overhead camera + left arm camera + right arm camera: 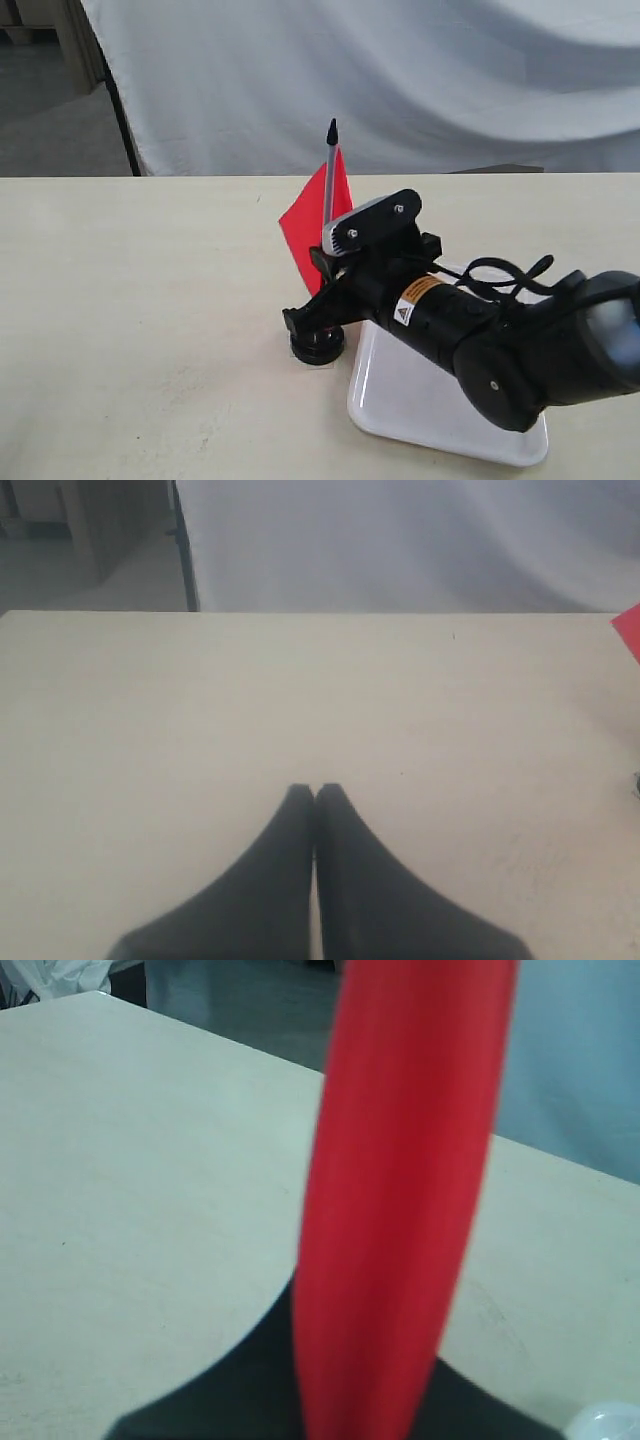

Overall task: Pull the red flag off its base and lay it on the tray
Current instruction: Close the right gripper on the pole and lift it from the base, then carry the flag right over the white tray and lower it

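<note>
a: where is the flag sitting, and what are your grippers doing?

b: the red flag (pixel 305 232) is standing in the base (pixel 318 347) on the table (pixel 150 300), leaning slightly, just beside the tray (pixel 420 415). my right gripper (pixel 318 312) is pinching the pole around its middle, well above the base, as far as i am judging from the narrow gap. my left gripper (pixel 315 798) is hanging closed on nothing, well apart, over bare table.

a: what could be going wrong from here?

b: the base may be lifting along with the pole if the fit is tight, or tipping if i am pulling at a slant. the thin pole may also be slipping between my fingers.

a: what is each view giving you?

b: only the exterior view is showing the base, most of the tray and the pole's black tip. my right wrist view is filling with blurred red cloth, hiding the pole and the contact. my left wrist view is catching just a red corner at its edge
</note>
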Robot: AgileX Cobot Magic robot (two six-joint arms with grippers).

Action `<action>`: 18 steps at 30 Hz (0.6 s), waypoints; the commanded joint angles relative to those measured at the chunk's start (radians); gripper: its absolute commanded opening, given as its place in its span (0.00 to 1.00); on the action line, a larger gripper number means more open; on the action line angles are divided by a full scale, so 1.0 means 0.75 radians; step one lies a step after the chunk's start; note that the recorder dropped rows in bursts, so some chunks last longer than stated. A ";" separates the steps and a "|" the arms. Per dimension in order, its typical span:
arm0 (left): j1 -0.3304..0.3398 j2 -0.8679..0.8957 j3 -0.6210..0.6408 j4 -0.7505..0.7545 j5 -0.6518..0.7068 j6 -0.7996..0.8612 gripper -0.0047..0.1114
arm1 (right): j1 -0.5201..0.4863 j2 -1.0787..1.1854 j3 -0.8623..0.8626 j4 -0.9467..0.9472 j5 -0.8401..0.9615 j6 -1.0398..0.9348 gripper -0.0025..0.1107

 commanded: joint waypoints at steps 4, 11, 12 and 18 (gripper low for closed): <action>-0.006 -0.001 0.002 0.000 0.000 0.002 0.04 | -0.035 -0.372 -0.002 0.075 0.322 -0.174 0.02; -0.006 -0.001 0.002 0.000 0.000 0.002 0.04 | -0.379 -0.670 -0.113 0.156 1.334 -0.291 0.02; -0.006 -0.001 0.002 0.000 0.000 0.002 0.04 | -0.427 -0.657 -0.162 0.156 1.518 -0.247 0.02; -0.006 -0.001 0.002 0.000 0.000 0.002 0.04 | -0.446 -0.468 -0.353 0.153 2.083 -0.089 0.02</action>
